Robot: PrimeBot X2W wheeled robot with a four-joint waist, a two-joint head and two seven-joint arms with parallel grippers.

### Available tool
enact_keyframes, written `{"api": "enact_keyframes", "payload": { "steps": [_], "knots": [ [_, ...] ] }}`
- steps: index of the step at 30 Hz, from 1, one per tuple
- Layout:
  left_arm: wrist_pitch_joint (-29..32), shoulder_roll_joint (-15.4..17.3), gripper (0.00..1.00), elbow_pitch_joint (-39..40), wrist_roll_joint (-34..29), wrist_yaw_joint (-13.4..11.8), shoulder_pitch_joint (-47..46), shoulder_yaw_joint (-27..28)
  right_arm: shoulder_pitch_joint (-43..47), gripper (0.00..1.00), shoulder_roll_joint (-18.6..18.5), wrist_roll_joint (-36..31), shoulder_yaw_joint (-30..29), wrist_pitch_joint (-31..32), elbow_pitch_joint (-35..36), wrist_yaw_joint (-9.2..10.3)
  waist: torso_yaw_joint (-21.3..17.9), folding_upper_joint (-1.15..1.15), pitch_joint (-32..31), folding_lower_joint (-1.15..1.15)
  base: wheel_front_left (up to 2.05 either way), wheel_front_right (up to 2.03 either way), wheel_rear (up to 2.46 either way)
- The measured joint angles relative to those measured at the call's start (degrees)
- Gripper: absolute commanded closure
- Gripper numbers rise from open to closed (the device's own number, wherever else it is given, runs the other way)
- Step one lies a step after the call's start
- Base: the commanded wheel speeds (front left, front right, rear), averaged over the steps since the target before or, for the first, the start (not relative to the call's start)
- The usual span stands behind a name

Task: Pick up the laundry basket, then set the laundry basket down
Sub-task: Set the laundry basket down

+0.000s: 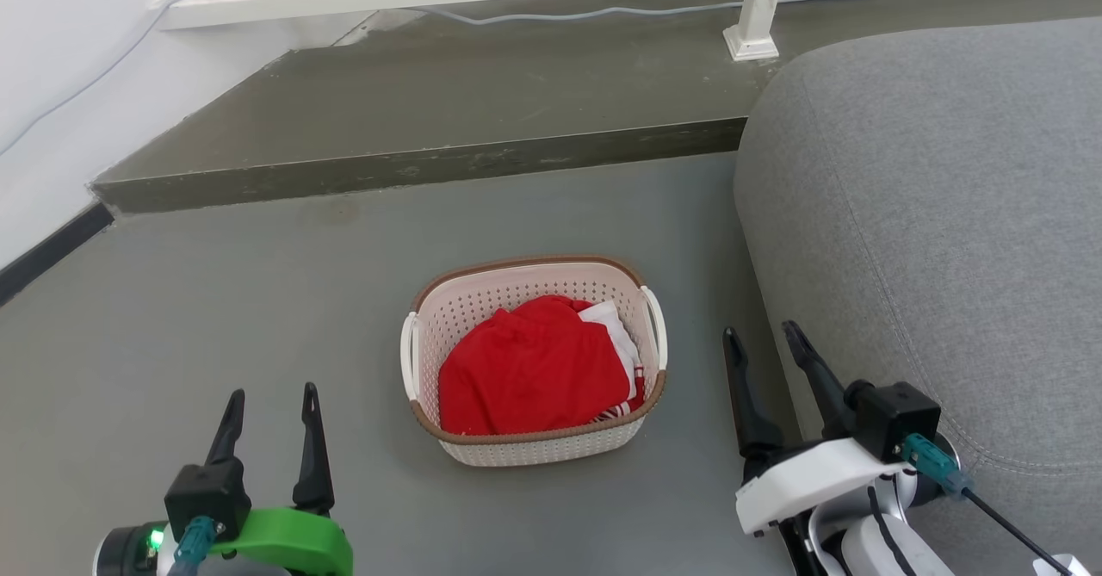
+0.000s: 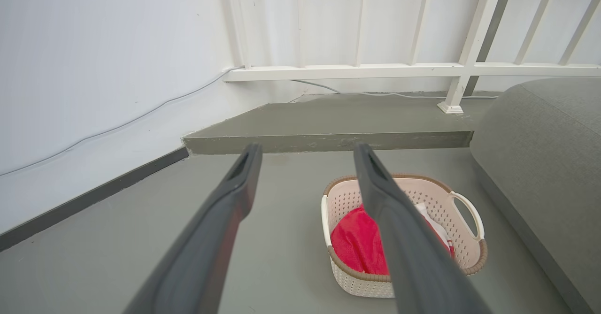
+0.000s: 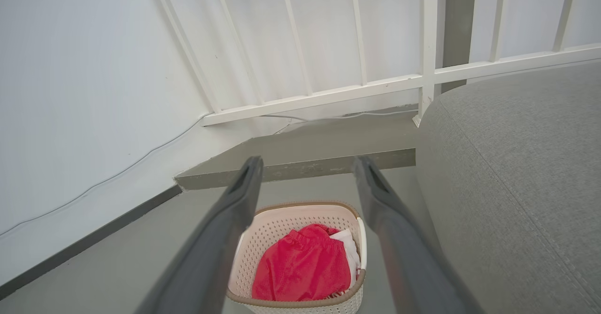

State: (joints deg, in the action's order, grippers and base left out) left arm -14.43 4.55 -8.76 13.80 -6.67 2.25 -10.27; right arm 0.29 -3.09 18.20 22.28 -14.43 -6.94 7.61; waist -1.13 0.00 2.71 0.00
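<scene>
Cream-white perforated plastic under a brown woven-look rim, the laundry basket (image 1: 534,449) sits on the grey floor (image 1: 258,300) ahead of the robot and between its two arms, touched by neither. It is one basket with two white handles, one facing each arm. Its long axis seems to run from side to side, though the slanted views leave that unsure. The right fingers (image 1: 742,387) stand near the right handle (image 1: 659,326), closer than the left fingers (image 1: 312,447) are to the left handle (image 1: 409,356). Both pairs are spread apart and empty. One red garment (image 1: 529,374) and one white piece (image 1: 616,331) lie inside.
</scene>
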Motion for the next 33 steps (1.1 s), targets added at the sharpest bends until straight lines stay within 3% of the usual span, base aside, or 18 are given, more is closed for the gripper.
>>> {"api": "enact_keyframes", "payload": {
  "steps": [33],
  "knots": [
    [0.0,-0.5,0.0,0.0,-1.5,-0.3,1.4,0.4,1.4,0.0,0.1,0.1,0.0,0.0,0.7,0.0,0.0,0.0,-0.7,0.0,0.0,0.0,0.0]
  ]
}}
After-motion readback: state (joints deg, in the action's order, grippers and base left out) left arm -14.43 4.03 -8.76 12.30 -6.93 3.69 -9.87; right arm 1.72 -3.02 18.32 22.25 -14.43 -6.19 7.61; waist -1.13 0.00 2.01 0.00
